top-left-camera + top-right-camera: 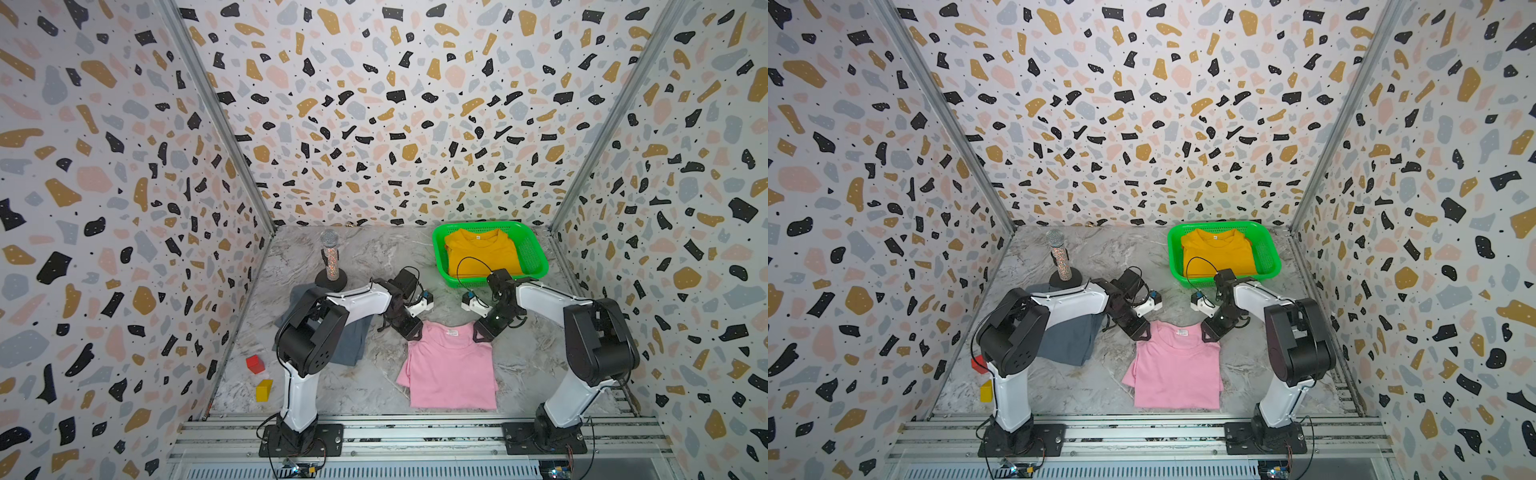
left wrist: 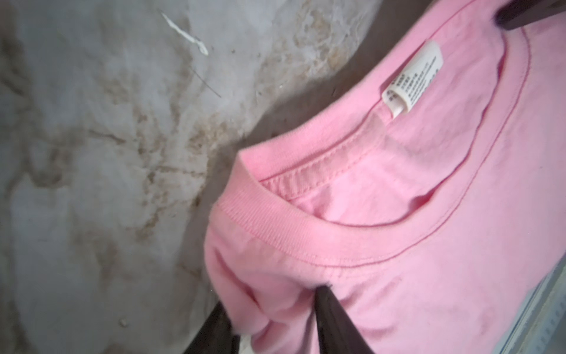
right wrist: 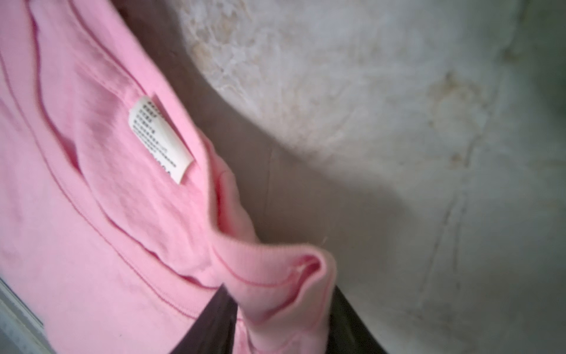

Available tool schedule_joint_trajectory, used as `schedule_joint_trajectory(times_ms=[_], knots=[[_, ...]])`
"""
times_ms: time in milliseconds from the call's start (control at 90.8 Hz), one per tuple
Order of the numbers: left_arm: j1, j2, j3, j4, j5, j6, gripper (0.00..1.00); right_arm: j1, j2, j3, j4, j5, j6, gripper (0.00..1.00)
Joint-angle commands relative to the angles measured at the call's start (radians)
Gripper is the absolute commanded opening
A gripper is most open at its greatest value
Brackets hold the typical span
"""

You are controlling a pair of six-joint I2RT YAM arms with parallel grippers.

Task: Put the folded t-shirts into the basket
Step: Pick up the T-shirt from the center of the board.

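On the counter (image 1: 374, 386), front centre, pink t-shirt (image 1: 451, 370) lies flat, collar end toward basket (image 1: 530, 249). Left hand (image 1: 417, 334) and right hand (image 1: 482, 336) each almost half open, closing on bunched cloth at a collar corner; wrist views show fabric between the fingers (image 2: 333, 318). Step: grip being made, shirt body not yet raised. Next calls for an even two-arm lift, carry over the basket rim, release onto orange-yellow t-shirt (image 1: 478, 253) inside. Grey-blue t-shirt (image 1: 351, 347) half hidden under left arm (image 1: 361, 301). Fourth shirt nowhere visible. Right wrist view blurred.

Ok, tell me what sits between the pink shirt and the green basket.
Only my two grippers and their cables, over the marble tabletop that runs from the pink t-shirt to the basket. A yellow-orange t-shirt already lies inside it.
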State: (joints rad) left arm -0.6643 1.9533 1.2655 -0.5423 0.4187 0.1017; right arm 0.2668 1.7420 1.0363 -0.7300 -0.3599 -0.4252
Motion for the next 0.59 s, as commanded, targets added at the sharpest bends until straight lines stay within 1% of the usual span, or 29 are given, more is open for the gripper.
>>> schedule_joint_trajectory(times_ms=[0, 88, 154, 187, 462, 584], knots=[[-0.014, 0.019, -0.033, 0.033, 0.040, -0.051, 0.26, 0.007, 0.010, 0.022, -0.034, -0.033, 0.010, 0.28], [-0.011, -0.009, -0.038, 0.058, 0.026, -0.061, 0.14, 0.006, -0.027, 0.013, -0.005, -0.016, 0.011, 0.13], [-0.004, -0.038, -0.041, 0.076, 0.033, -0.063, 0.01, 0.005, -0.075, -0.003, 0.022, -0.007, 0.009, 0.04], [0.000, -0.053, -0.042, 0.083, 0.038, -0.064, 0.00, 0.004, -0.100, -0.012, 0.034, -0.002, 0.007, 0.00], [0.017, -0.200, -0.070, 0.163, 0.111, -0.020, 0.00, -0.009, -0.308, -0.049, 0.079, 0.039, -0.003, 0.00], [0.017, -0.239, -0.050, 0.174, 0.130, 0.011, 0.00, -0.011, -0.393, -0.055, 0.078, 0.079, -0.013, 0.00]])
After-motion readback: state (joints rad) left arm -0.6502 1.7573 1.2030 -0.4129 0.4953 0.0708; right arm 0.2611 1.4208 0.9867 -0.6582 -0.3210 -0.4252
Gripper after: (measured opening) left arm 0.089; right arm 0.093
